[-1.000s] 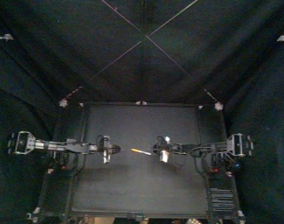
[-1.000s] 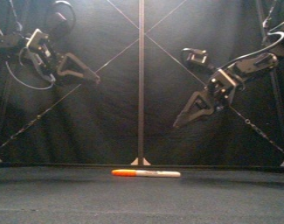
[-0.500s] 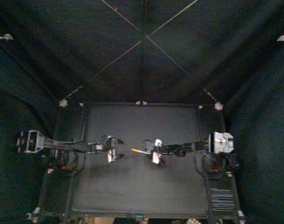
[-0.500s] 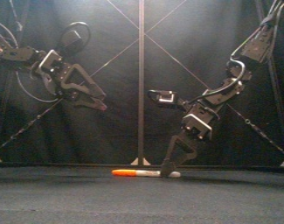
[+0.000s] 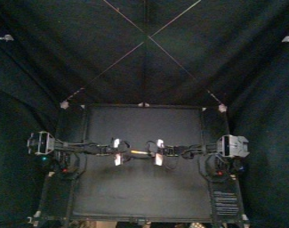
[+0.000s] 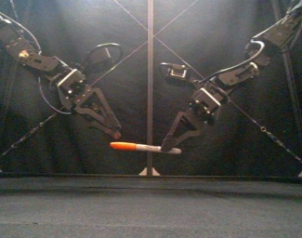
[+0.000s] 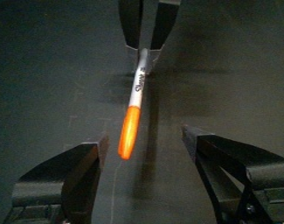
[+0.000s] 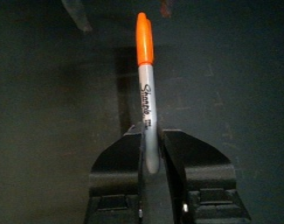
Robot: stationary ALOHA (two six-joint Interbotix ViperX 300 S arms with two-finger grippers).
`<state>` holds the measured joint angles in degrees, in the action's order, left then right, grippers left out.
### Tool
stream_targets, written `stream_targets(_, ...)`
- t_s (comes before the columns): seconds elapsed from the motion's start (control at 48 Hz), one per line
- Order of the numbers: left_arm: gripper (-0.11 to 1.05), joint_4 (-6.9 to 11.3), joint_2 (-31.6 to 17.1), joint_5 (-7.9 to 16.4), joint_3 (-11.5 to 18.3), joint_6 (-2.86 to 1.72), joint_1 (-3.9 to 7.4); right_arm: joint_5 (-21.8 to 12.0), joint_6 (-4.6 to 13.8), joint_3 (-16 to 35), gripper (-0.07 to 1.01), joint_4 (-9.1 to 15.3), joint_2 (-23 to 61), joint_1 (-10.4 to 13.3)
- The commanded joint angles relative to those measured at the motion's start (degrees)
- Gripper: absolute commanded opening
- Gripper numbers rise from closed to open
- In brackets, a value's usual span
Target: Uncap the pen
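A marker pen (image 6: 143, 147) with an orange cap and a grey barrel hangs level above the table. My right gripper (image 6: 177, 146) is shut on the barrel end; the right wrist view shows the pen (image 8: 145, 87) running straight out from the right gripper (image 8: 150, 150). My left gripper (image 6: 111, 136) is open just above the cap end. In the left wrist view the orange cap (image 7: 128, 136) points in between the spread fingers (image 7: 76, 168) of the left gripper (image 7: 144, 162), touching neither. From above, the pen (image 5: 137, 153) spans the gap between the left gripper (image 5: 116, 153) and right gripper (image 5: 157, 153).
The black table (image 5: 140, 191) lies bare beneath both arms. The back curtain (image 6: 151, 84) hangs behind them.
The right gripper came down onto the pen lying on the table, shut on its barrel end and lifted it. The left gripper moved down and inward to the cap end.
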<state>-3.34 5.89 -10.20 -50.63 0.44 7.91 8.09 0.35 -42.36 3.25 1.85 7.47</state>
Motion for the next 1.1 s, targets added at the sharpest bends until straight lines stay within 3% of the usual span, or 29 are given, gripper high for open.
stream_targets(0.021,0.98,-0.26,-1.23,-0.09,2.11,-0.09,0.18,0.26,-0.09,1.41,0.48,0.00,-1.93,0.00)
stream_targets(0.188,0.90,-1.32,-2.64,0.00,2.64,0.00,0.26,0.26,-0.18,1.85,0.48,0.00,-1.93,-0.09)
stream_targets(0.312,0.68,-3.34,-2.90,0.53,2.72,-0.09,0.35,0.26,-0.18,1.76,0.48,0.00,-1.93,0.00)
stream_targets(0.458,0.45,-3.43,-2.55,1.49,2.55,-0.09,0.53,0.26,0.18,0.79,0.48,0.00,-1.93,0.00)
stream_targets(0.604,0.45,-4.39,-0.53,3.96,0.53,-0.09,1.05,0.62,0.26,-2.90,0.48,-0.35,-4.04,0.35)
stream_targets(0.729,0.45,-4.39,2.81,3.69,-2.55,-0.09,1.23,2.81,0.35,-8.26,0.48,-1.49,-8.09,0.88)
stream_targets(0.854,0.45,-4.39,6.24,2.37,-5.27,-0.09,1.32,7.21,0.35,-13.62,0.48,-3.25,-12.57,1.49)
stream_targets(1.0,0.45,-4.39,8.96,1.67,-6.94,0.00,1.23,11.25,0.35,-17.31,0.48,-3.25,-15.82,1.58)
stream_targets(1.104,0.45,-4.31,10.02,1.67,-7.82,-0.18,1.14,12.74,0.18,-17.75,0.48,-2.90,-15.91,1.58)
